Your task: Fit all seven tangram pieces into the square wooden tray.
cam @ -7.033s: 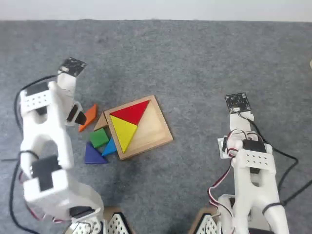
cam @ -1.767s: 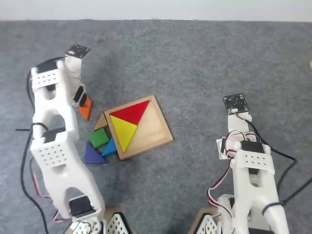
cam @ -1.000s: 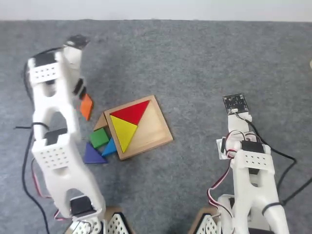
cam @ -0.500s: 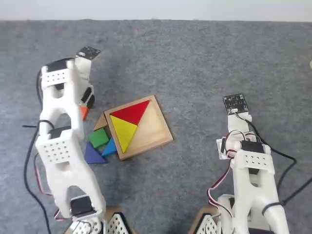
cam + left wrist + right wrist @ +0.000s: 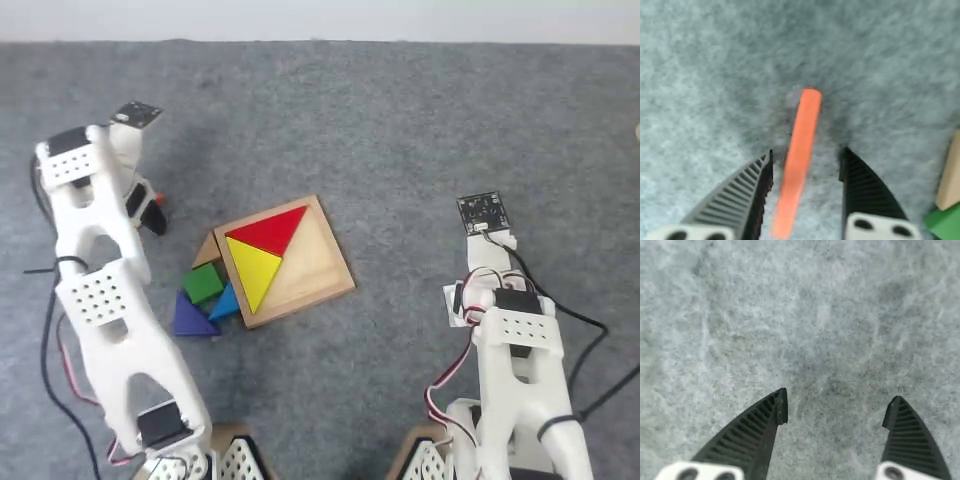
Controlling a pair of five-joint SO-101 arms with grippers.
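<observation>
The square wooden tray (image 5: pixel 325 262) lies mid-table, holding a red triangle (image 5: pixel 270 230) and a yellow triangle (image 5: pixel 252 270). Against its left side lie a tan triangle (image 5: pixel 207 250), a green square (image 5: pixel 203 283), a small blue triangle (image 5: pixel 225 301) and a dark blue triangle (image 5: pixel 191 317). The orange piece (image 5: pixel 800 155) stands on edge between the fingers of my left gripper (image 5: pixel 807 151), with a gap on each side at the tips. From above, that gripper (image 5: pixel 150 210) sits left of the tray, with a sliver of the orange piece (image 5: pixel 157 198) showing. My right gripper (image 5: pixel 840 396) is open over bare carpet.
Grey carpet covers the table. The right arm (image 5: pixel 510 325) stands well right of the tray. A corner of the tan triangle (image 5: pixel 950 175) and the green square (image 5: pixel 945 222) show beside the left gripper.
The left arm has swung left, away from the tray. The orange piece, flat on the carpet before, has moved with it and now stands on edge. The right arm has not moved.
</observation>
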